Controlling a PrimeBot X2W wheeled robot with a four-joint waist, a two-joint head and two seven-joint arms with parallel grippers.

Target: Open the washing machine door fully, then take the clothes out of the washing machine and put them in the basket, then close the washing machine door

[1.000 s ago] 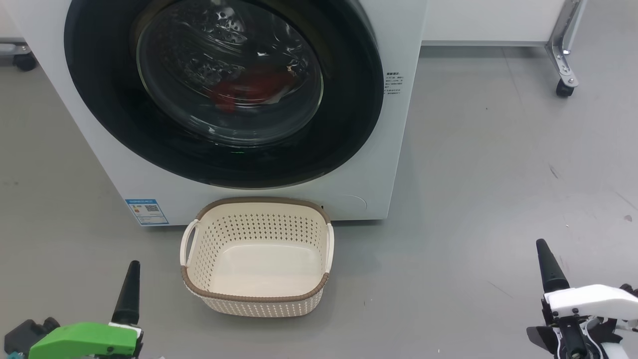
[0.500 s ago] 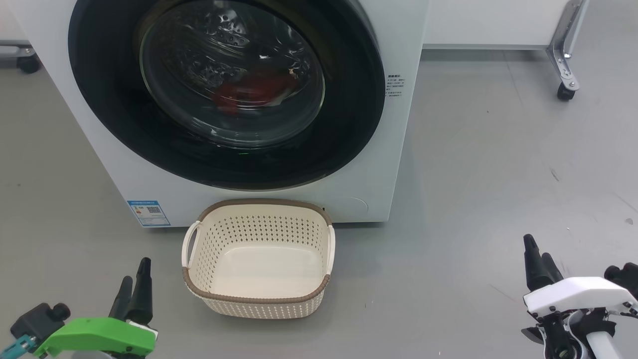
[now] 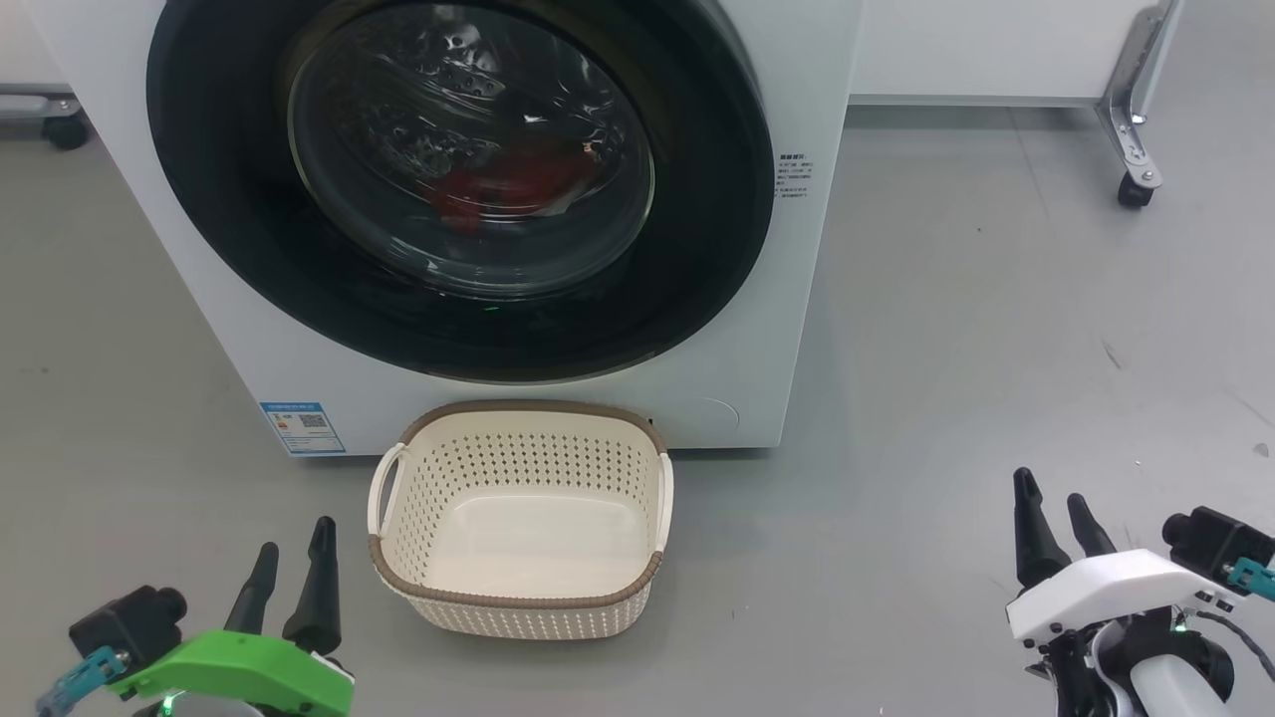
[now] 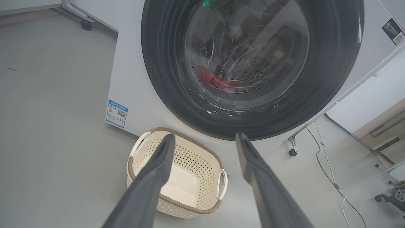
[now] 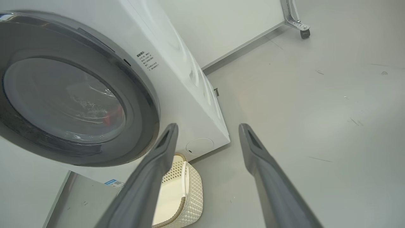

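The white washing machine stands ahead with its black-rimmed door closed. Red clothes lie in the drum behind the glass, also seen as clothes in the left wrist view. The cream basket sits empty on the floor just in front of the machine. My left gripper hangs open at the lower left, left of the basket. My right gripper is open at the lower right, well away from the machine. Both hold nothing. The door shows at a slant in the right wrist view.
Grey floor spreads to the right of the machine. A white panel on a castor frame stands at the back right, and another castor at the back left. A cable trails on the floor beside the machine.
Both grippers have turned so that both fingers of each show apart, and each has shifted inward a little. The head view has drifted slightly; machine and basket stay put.
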